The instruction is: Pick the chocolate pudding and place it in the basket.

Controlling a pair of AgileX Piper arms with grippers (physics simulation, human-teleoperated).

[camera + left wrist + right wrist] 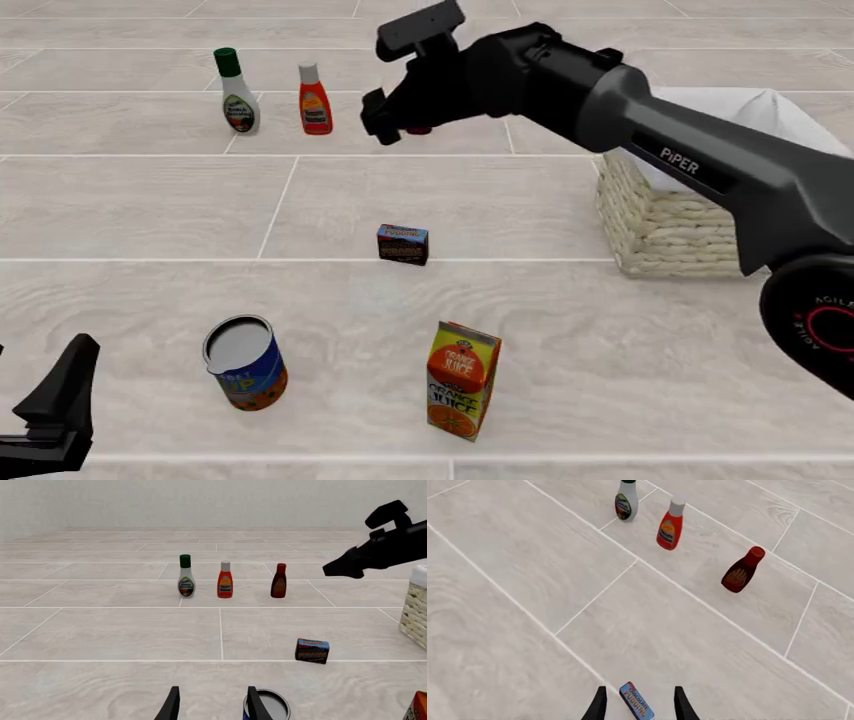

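Left gripper [212, 707] low at near edge, fingers spread, empty, tin can [246, 362] just beyond | chocolate pudding [403, 244] on floor, well below right gripper [639, 705], seen between its parted fingers, untouched | basket [674, 225] stood right of that claw | three bottles [225, 580] beyond.
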